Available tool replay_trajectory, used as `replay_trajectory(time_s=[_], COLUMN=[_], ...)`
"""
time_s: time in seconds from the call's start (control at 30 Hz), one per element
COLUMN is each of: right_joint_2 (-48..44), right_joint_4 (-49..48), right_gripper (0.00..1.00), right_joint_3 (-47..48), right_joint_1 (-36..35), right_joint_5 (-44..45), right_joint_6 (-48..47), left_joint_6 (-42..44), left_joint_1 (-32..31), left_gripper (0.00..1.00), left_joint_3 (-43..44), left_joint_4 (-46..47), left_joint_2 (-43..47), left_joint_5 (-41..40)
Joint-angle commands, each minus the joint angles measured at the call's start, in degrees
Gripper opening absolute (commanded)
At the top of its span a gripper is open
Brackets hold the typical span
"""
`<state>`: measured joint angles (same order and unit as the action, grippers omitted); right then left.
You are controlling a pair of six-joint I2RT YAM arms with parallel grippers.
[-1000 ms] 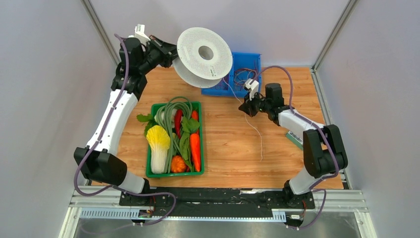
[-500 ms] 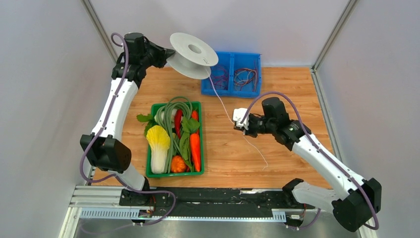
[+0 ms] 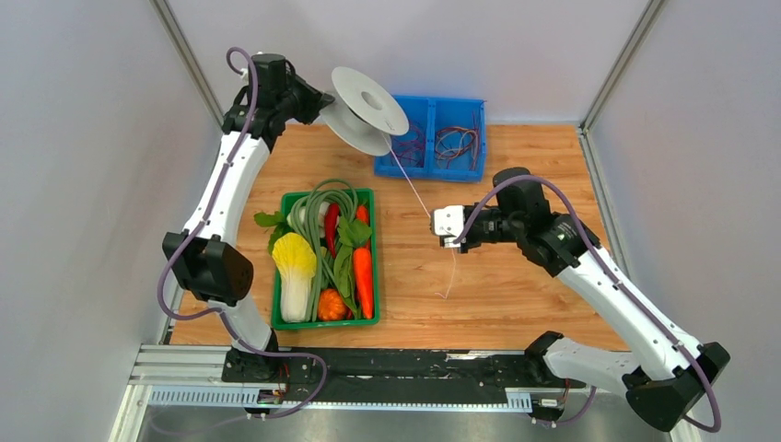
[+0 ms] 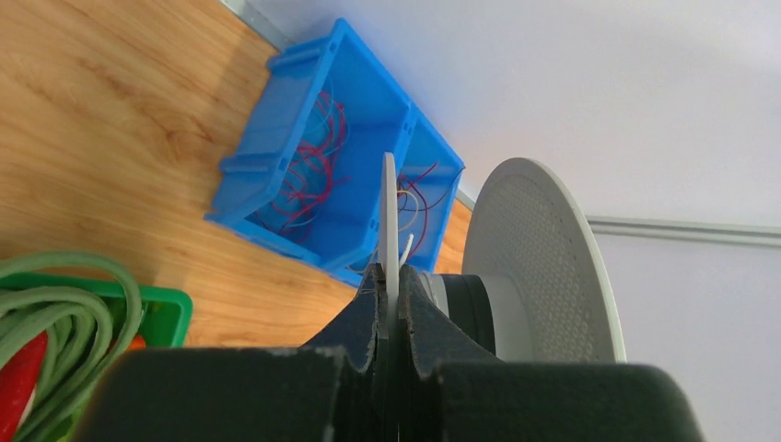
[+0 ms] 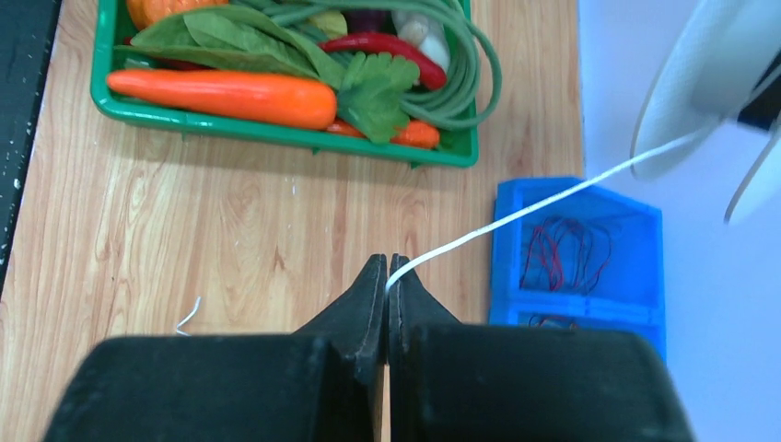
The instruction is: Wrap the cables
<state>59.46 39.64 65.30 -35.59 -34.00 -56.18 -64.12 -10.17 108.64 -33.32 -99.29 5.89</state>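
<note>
A pale-grey flat round spool [image 3: 369, 103] hangs in the air at the back of the table, over the blue bin. My left gripper [image 3: 322, 102] is shut on one of its flanges; in the left wrist view the thin flange edge [image 4: 389, 221] stands between the jaws and the other flange [image 4: 534, 262] is to the right. A thin white wire [image 3: 412, 187] runs taut from the spool down to my right gripper [image 3: 446, 227], which is shut on it above mid-table; it also shows in the right wrist view [image 5: 516, 216]. The wire's loose tail [image 3: 451, 276] hangs to the wood.
A blue two-part bin [image 3: 440, 138] with red and purple wire coils stands at the back. A green crate [image 3: 287, 276] of vegetables sits left of centre. Grey walls close the sides and back.
My left arm has turned the spool and shifted it slightly right. My right gripper has stayed on the wire and moved a little nearer; the loose tail has drawn in leftward.
</note>
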Motion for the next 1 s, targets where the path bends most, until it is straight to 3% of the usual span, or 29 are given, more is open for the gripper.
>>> replay_trajectory(time_s=[0.0, 0.43, 0.97], right_joint_2=[2.32, 11.02, 21.04], right_joint_4=[3.69, -2.89, -6.33], right_gripper=[0.00, 0.00, 0.00], right_joint_3=[6.50, 15.38, 27.86], right_joint_1=[-3.95, -10.72, -9.15], right_joint_5=[-4.41, -7.13, -5.99], right_joint_6=[-5.07, -15.71, -21.86], left_joint_6=[3.03, 13.49, 21.75], left_joint_1=[-0.28, -8.63, -19.79], left_gripper=[0.00, 0.00, 0.00], left_joint_3=[5.18, 9.14, 3.17], left_joint_4=[5.46, -0.60, -1.84], left_joint_2=[-0.47, -5.48, -7.68], left_joint_5=[-7.82, -14.94, -14.60])
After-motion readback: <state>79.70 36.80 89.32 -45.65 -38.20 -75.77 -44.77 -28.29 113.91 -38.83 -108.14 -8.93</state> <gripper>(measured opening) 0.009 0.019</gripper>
